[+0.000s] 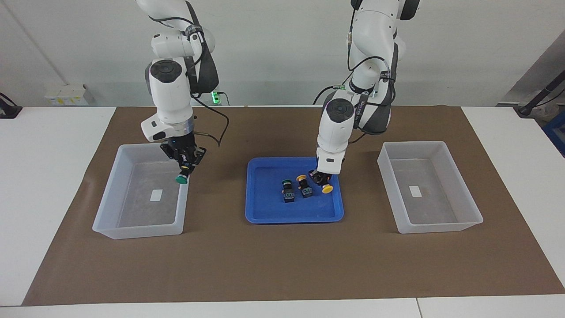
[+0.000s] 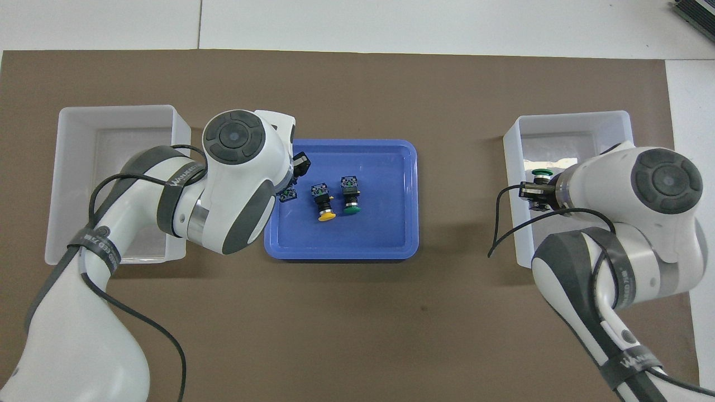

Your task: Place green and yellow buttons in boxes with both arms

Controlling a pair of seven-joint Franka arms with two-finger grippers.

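A blue tray (image 1: 291,218) at the table's middle holds a green button (image 1: 288,191) and a yellow button (image 1: 304,185) lying side by side; they also show in the overhead view as green (image 2: 350,198) and yellow (image 2: 323,204). My left gripper (image 1: 321,179) is raised above the tray at the side toward the left arm's end, shut on the black body of a second yellow button (image 1: 327,189). My right gripper (image 1: 185,165) is shut on a second green button (image 1: 181,179) and holds it above the clear box (image 1: 106,212) at the right arm's end, cap pointing sideways.
A second clear box (image 1: 441,227) stands at the left arm's end of the table, holding only a white label (image 1: 414,191). A brown mat (image 1: 282,265) covers the table under the boxes and tray. In the overhead view the left arm (image 2: 234,184) hides part of that box.
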